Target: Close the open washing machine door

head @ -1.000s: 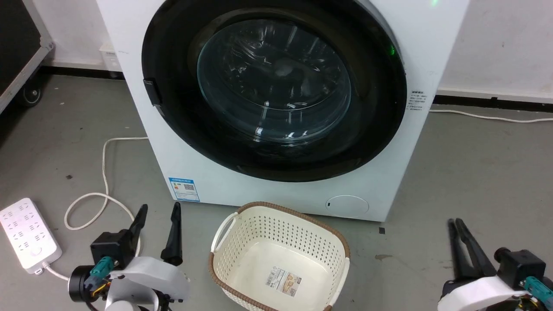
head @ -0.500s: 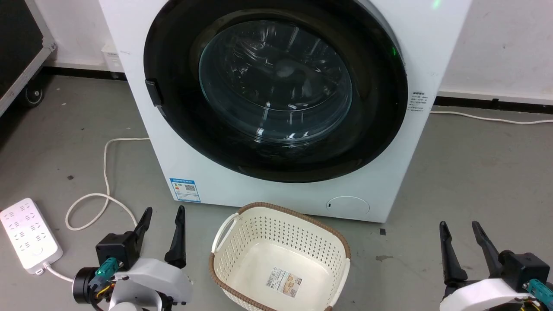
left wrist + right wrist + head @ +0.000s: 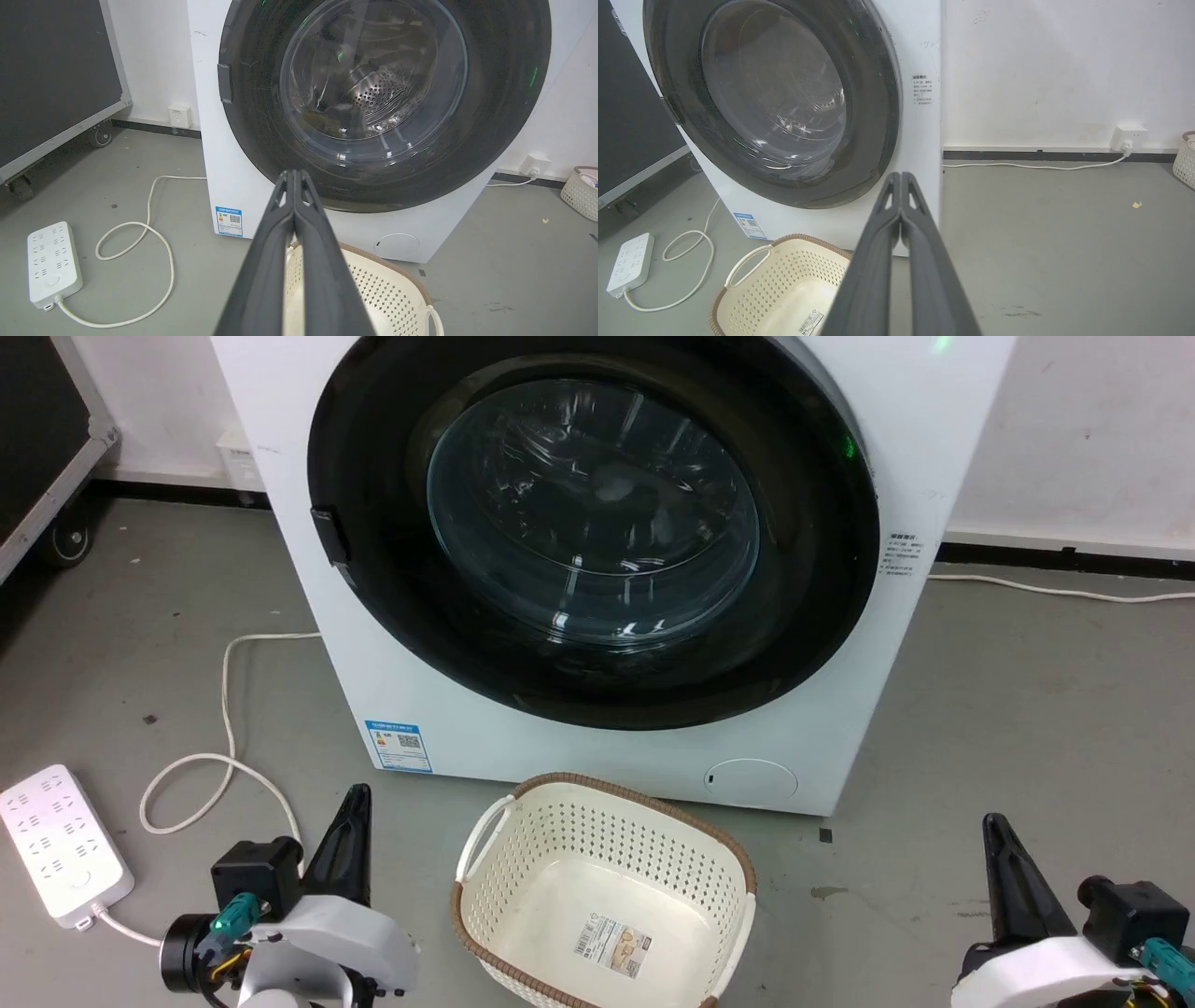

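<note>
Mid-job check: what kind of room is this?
Probably a lab mocked up as a laundry corner: white front-loading washing machine, cream perforated plastic basket, white power strip on bare grey floor.

Grey floor (image 3: 1027,709), scuffed. On it: white washing machine (image 3: 523,747) at back; cream perforated basket (image 3: 653,798) just in front; white power strip (image 3: 58,845) at left, with looped white cable (image 3: 225,700); caster (image 3: 70,537) of black case far left.

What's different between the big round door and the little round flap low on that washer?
The washing machine door is huge, nearly as wide as the washing machine; the flap is small. The door is glossy black around clear glass; the flap is plain white. Both are round and look shut.
</note>
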Controlling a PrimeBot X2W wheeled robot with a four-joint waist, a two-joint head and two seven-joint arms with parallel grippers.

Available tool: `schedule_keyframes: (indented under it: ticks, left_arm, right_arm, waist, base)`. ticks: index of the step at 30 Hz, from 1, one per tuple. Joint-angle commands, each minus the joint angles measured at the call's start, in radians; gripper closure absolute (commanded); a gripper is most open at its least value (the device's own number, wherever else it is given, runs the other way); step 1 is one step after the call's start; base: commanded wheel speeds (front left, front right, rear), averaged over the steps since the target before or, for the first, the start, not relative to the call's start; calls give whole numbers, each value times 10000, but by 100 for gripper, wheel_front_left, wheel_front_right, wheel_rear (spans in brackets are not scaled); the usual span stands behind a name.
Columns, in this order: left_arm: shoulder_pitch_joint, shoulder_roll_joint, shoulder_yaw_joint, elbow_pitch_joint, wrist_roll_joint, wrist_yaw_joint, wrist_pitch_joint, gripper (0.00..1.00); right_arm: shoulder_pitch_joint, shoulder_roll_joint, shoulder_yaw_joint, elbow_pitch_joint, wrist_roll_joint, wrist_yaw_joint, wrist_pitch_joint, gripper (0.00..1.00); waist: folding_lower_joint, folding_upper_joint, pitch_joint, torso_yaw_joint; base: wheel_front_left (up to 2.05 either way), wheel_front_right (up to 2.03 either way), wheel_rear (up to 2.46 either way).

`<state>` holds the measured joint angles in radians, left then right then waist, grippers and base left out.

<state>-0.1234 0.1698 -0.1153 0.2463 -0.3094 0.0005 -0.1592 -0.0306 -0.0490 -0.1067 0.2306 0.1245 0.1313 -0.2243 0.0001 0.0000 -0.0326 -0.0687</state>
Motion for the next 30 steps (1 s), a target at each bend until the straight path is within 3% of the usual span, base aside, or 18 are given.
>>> schedule_keyframes:
  ticks: [1,30]
  left_arm:
    - [44,-35,30,-68,92,0,22,100]
    - [330,-314,300,-643,813,-1,399,100]
  right_arm:
    - [11,0,27,-66,-37,0,62,100]
    - [82,-3,277,-604,-327,-1,585,100]
  waist:
    - [0,0,3,10]
    - [0,0,80,173]
  base:
    - [0,0,0]
    - [0,0,0]
